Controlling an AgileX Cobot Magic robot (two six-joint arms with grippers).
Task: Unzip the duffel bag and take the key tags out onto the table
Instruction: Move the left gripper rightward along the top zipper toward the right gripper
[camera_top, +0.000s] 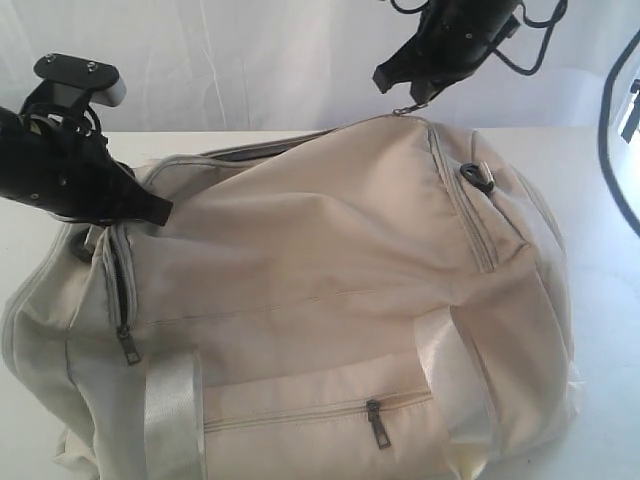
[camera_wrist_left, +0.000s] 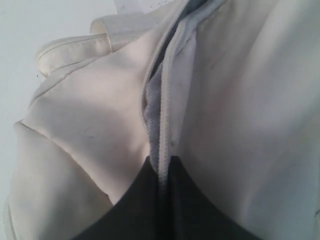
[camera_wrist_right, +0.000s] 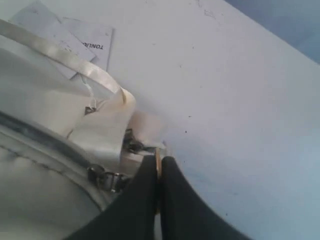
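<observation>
We see the duffel bag (camera_top: 320, 280) lying across the table (camera_top: 600, 330), filling most of the exterior view. The top zip (camera_top: 235, 152) is parted at the left end, with grey lining (camera_wrist_left: 152, 115) showing in the gap. Our left gripper (camera_wrist_left: 161, 167) is clamped closed on the bag's fabric edge right at that zip. Our right gripper (camera_wrist_right: 158, 162) is at the bag's far top ridge, fingers pressed together on a thin metal zipper pull (camera_top: 405, 108), with the fabric peaked under it. Shiny handles (camera_top: 170, 420) drape down the near side. White paper labels (camera_wrist_right: 85, 40) lie on the table beside the bag.
</observation>
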